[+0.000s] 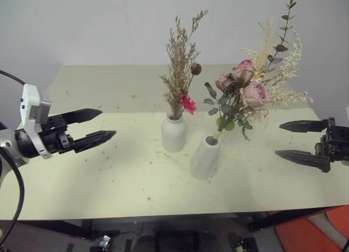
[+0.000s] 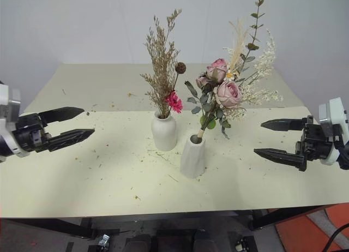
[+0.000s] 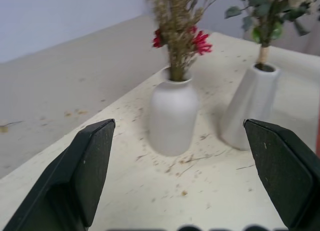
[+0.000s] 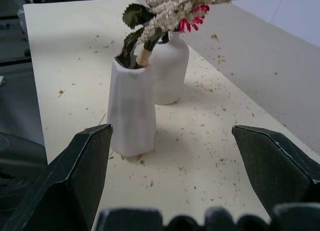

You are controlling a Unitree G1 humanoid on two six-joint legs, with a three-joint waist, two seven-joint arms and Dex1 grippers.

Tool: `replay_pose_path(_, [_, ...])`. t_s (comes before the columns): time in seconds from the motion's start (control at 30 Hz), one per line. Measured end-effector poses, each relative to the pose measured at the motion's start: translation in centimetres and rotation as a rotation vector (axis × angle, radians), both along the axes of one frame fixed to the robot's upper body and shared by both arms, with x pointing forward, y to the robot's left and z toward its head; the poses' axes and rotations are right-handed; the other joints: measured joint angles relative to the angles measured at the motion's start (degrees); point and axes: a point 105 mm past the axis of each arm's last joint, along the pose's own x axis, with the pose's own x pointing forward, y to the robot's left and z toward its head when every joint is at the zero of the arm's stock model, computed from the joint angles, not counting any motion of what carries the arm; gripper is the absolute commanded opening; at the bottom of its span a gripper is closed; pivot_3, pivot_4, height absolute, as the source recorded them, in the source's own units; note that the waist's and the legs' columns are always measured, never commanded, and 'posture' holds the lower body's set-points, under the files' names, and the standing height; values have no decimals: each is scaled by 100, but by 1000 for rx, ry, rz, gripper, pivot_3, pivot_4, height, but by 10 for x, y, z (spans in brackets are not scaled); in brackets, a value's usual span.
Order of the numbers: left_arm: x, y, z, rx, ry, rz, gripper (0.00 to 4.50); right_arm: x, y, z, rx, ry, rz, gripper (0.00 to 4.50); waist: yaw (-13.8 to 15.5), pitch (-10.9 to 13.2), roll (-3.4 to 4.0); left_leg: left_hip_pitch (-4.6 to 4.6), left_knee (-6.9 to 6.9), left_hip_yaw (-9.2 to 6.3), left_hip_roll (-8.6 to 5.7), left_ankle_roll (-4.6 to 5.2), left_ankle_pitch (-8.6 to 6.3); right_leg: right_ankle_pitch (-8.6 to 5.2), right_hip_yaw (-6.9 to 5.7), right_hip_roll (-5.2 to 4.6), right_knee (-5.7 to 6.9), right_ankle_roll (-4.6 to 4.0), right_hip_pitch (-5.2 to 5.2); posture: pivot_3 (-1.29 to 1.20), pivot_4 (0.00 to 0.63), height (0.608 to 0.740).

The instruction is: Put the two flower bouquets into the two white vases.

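Note:
A slim bunch of dried tan sprigs with bright pink flowers [image 1: 181,66] stands in the round-bellied white vase [image 1: 173,133] at the table's middle. Beside it, nearer the front, the fuller bouquet of pale pink roses [image 1: 248,85] leans out of the tapered white vase [image 1: 205,158]. My left gripper [image 1: 103,125] hovers open and empty well to the left of both vases. On the right, my right gripper [image 1: 286,139] is open and empty too, apart from the flowers. The left wrist view shows the round vase [image 3: 172,116] and the tapered vase [image 3: 251,106] ahead of its fingers.
Both vases stand on a pale yellow table [image 1: 109,175] scattered with dried flower crumbs. A white wall rises behind it. An orange patch of floor [image 1: 305,233] shows beyond the front right corner.

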Motion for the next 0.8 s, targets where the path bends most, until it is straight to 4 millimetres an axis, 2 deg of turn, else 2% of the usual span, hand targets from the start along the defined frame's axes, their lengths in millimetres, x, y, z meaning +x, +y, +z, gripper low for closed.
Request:
replay_pose_path(0.57, [-8, 7, -10, 29, 10, 8, 4478, -10, -17, -5, -14, 17, -87, 4500, -12, 0, 0, 1, -3, 3, 4, 0, -1, -1, 1, 0, 1, -1, -2, 0, 150, 740])
replay_pose_path(0.8, [-15, -3, -17, 14, 30, -17, 4478, -15, -17, -9, -18, 27, -127, 4500, -3, 0, 0, 1, -3, 4, 7, 0, -1, -1, 1, -1, 1, 0, 0, 0, 150, 740])
